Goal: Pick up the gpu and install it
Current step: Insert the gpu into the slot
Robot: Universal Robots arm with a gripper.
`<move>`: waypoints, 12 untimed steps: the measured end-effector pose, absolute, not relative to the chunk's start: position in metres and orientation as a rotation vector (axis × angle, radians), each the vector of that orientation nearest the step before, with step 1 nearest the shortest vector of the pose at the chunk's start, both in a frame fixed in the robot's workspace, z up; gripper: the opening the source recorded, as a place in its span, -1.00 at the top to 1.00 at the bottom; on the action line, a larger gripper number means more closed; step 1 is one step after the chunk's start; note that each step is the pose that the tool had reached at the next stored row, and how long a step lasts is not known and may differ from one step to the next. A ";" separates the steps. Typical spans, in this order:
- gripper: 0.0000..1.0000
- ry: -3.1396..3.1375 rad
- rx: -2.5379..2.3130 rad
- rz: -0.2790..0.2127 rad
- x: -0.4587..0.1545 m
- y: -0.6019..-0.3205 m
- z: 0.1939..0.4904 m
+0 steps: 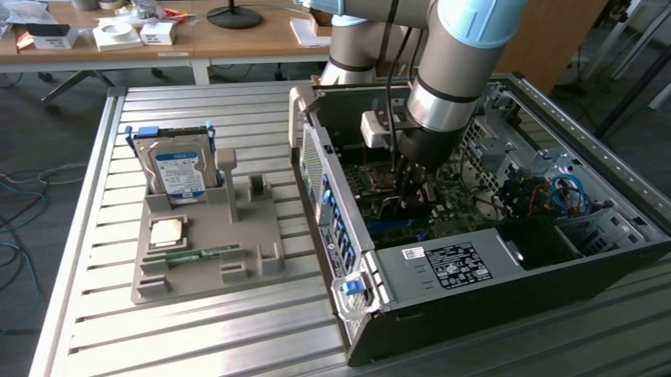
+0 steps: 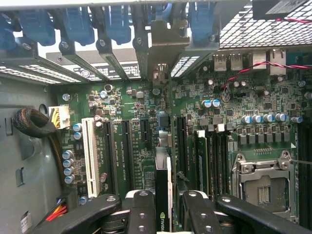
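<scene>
A workshop with wooden desks fills the upper part of the exterior view, and below them a ribbed metal tabletop [image 1: 210,330] carries the work. At the lower left of that view a grey holder [image 1: 210,251] has been set out, shaped so that parts stand ready to be taken: a hard drive [image 1: 181,171] stands upright in its back slot, a processor chip [image 1: 168,232] lies flat and a memory stick [image 1: 191,254] lies along a groove, while the slot beside the hard drive is unoccupied. At the centre right the computer case [image 1: 472,228] is laid on its side with the panel off, so that the green board inside faces upward and can be reached from above.

The arm is lowered into the case. In the wrist view the tool [image 2: 163,214] is seen partly closed around the card [image 2: 163,195], which is held on edge between the black fingers [image 2: 139,214], its thin side turned toward the camera. The card is held over the board's long slots [image 2: 126,151], in line with them and with the bracket openings [image 2: 122,48] at the case's rear wall. Whether its edge already touches a slot cannot be told.
</scene>
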State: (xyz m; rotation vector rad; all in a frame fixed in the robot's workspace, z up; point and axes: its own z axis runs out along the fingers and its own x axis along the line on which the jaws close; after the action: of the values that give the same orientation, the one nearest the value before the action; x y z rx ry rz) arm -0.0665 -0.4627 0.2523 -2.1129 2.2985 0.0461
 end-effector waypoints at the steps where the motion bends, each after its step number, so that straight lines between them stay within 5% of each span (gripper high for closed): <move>1: 0.47 2.298 -2.113 0.046 -0.066 -0.463 0.252; 12: 0.47 2.298 -2.112 0.047 -0.066 -0.465 0.251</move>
State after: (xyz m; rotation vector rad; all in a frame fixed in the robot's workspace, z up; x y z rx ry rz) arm -0.0663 -0.4654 0.2515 -2.1125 2.2977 0.0475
